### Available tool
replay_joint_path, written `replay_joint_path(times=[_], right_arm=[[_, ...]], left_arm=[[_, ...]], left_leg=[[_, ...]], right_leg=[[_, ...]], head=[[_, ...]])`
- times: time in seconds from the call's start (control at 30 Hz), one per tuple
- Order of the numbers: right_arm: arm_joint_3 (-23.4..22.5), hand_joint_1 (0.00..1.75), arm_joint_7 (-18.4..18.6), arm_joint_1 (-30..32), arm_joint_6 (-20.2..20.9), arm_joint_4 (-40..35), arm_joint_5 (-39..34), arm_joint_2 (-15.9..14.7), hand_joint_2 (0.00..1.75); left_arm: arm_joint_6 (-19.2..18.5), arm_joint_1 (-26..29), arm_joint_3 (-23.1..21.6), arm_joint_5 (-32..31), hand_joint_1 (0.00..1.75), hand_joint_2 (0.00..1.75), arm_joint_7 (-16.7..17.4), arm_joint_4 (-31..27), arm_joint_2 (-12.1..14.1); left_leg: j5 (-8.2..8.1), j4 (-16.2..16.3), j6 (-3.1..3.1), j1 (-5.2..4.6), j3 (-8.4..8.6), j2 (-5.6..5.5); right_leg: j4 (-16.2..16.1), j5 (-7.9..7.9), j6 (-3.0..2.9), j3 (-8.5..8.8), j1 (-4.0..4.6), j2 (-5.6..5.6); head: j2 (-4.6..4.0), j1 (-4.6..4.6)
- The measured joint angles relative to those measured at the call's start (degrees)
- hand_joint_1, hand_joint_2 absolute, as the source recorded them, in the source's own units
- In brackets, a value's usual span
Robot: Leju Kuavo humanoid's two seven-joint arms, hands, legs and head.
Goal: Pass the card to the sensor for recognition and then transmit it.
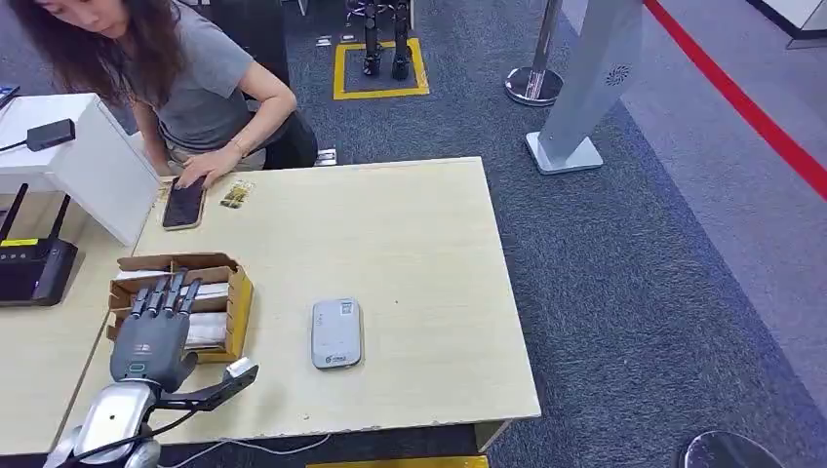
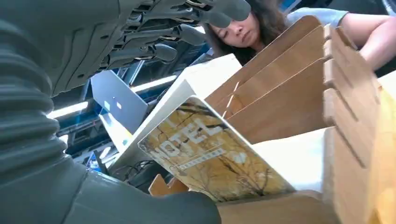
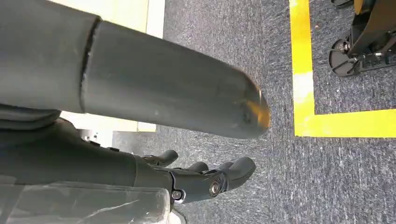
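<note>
Card not yet picked up

Left hand [image 1: 154, 331] hovers over the slotted brown cardboard box [image 1: 232, 297], fingers extended and apart, holding nothing. The yellow printed hotel card [image 2: 212, 156] leans in its slot. The flat grey rectangular sensor [image 1: 336, 332] lies just beside the box. Grasping, scanning and handover appear undone. Right hand [image 3: 205, 179] hangs over carpet, fingers loosely curled, empty.

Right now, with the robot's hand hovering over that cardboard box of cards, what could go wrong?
The left hand hangs over the cardboard box with fingers spread, holding nothing. The hotel card stands leaning among close dividers, so the fingers might slip off it or drag the light box along. The grey sensor lies a short way off on the table, so a loosely held card could drop on the way. A person's hand rests on a phone nearby.
</note>
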Motion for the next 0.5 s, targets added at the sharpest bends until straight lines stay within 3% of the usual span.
replay_joint_path(times=[0.17,0.23,0.5], right_arm=[[0.0,0.0,-0.04,0.0,0.0,0.0,0.0,0.0,0.0],[0.0,0.0,-0.06,0.0,0.0,0.0,0.0,0.0,0.0],[-0.02,0.0,-0.07,0.0,-0.15,0.0,-0.02,0.0,0.0]], left_arm=[[-0.02,0.0,0.0,0.02,0.0,1.75,-0.15,0.0,-0.17],[-0.02,0.0,0.0,0.04,1.75,1.75,-0.15,0.0,-0.2],[-0.13,-0.1,0.0,0.42,1.75,1.75,-0.63,0.0,-0.22]], left_leg=[[0.0,0.0,0.0,0.0,0.0,0.0],[0.0,0.0,0.0,0.0,0.01,0.0],[0.0,0.0,0.0,0.0,0.0,0.0]], right_leg=[[0.0,0.0,0.0,0.0,0.0,0.0],[0.0,0.0,0.0,0.0,0.0,0.0],[0.0,0.0,0.0,0.0,0.0,0.0]], head=[[0.0,-0.02],[0.0,-0.02],[0.0,0.0]])
